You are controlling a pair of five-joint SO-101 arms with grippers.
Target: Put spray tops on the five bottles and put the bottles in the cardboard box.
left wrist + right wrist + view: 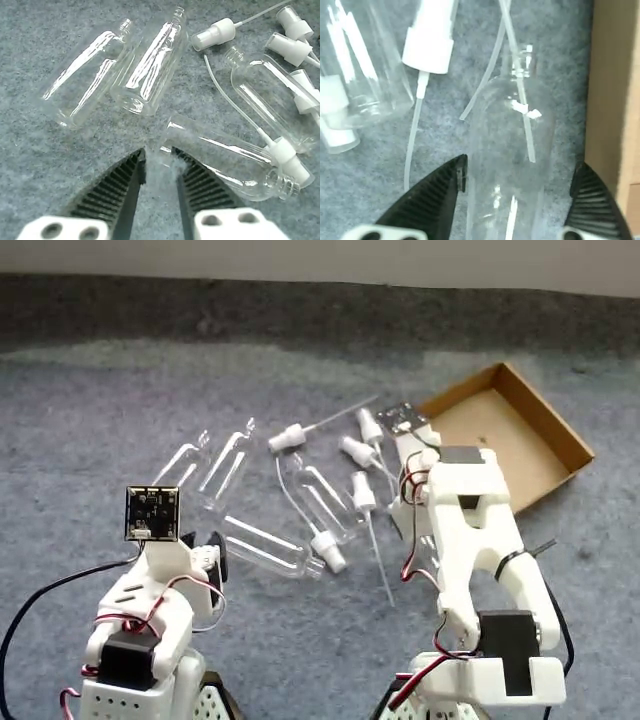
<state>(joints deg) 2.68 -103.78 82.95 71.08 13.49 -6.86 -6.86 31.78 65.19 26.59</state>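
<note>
Several clear bottles lie on the grey carpet. In the right wrist view one bottle (512, 145) lies between the spread fingers of my right gripper (520, 172), neck pointing away, beside the cardboard box wall (610, 100). My left gripper (159, 161) is nearly shut with a narrow, empty gap, its tips just short of the base of a lying bottle (225, 155), also seen from above (270, 545). Two more bottles (185, 460) (227, 465) lie side by side farther off. Loose white spray tops (362, 490) (355, 450) are scattered between the arms.
The open cardboard box (545, 420) sits at the back right, beside the right arm. A spray top with a long tube (287, 437) lies behind the bottles. Another bottle (318, 495) has a spray top (330, 552) resting by its end.
</note>
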